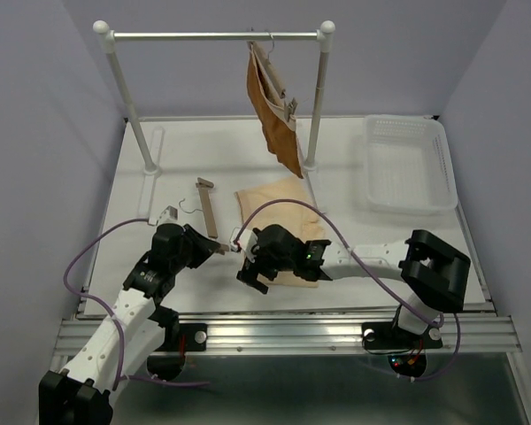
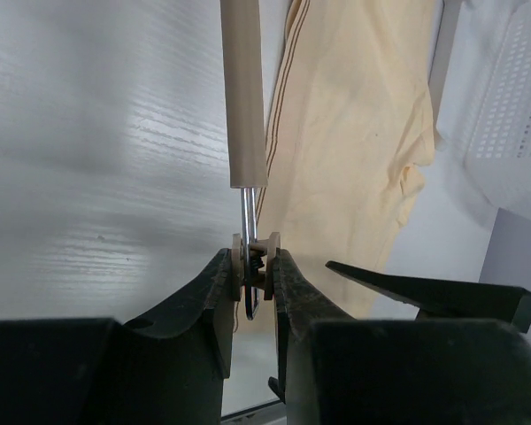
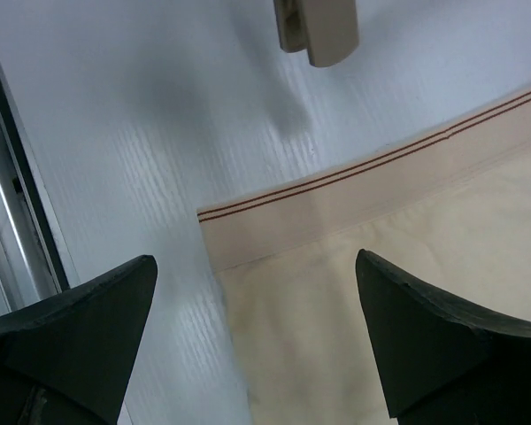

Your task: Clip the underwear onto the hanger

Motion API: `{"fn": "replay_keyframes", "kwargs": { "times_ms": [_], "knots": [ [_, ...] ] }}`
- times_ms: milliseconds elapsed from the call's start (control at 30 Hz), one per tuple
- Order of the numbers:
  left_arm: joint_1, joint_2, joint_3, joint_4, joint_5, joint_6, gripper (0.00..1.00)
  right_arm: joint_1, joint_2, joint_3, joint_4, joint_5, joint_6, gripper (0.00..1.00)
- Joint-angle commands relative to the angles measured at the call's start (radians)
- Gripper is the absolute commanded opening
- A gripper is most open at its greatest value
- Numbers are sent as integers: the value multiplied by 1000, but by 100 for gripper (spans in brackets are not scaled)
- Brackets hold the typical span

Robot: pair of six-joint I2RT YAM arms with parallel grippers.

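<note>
- I see the left gripper [image 2: 255, 270] pinching the hanger's [image 2: 244, 88] near clip [image 2: 267, 248], jaws nearly together on it.
- The hanger sits left of the bench's [image 1: 380, 235] centre, bar pointing toward the far edge.
- The right gripper [image 3: 255, 261] hovers over the underwear's [image 3: 407, 283] waistband [image 3: 354, 173] corner, jaws spread wide.
- The underwear lies flat mid-bench, just right of the hanger, its striped waistband edge facing the hanger.

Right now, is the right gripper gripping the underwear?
No, the right gripper hangs above the underwear with its jaws wide apart, closed on nothing.
</note>
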Motion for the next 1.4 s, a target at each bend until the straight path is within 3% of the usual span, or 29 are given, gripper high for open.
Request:
{"fn": "replay_keyframes", "kwargs": {
  "times_ms": [0, 200, 367, 500, 600, 800, 1000, 1367],
  "knots": [
    [7, -18, 48, 0, 1, 14, 0, 50, 10, 14, -18, 84, -102, 100],
    [9, -4, 53, 7, 26, 22, 0, 102, 87, 74, -28, 141, -156, 96],
    [10, -4, 60, -9, 29, 30, 0, 121, 142, 94, -28, 169, -178, 87],
    [10, -13, 59, -20, 38, 25, 0, 121, 170, 103, -28, 192, -170, 67],
    [13, -14, 53, -23, 46, 19, 0, 121, 170, 97, -25, 198, -150, 32],
    [12, -17, 34, -6, 83, -26, 0, 121, 147, 45, 105, 290, -74, 4],
    [12, -37, -21, 53, 141, -95, 0, 121, 124, 12, 271, 342, 35, 1],
    [12, -44, -21, 47, 124, -119, 0, 121, 60, -67, 469, 421, 131, 1]
  ]
}}
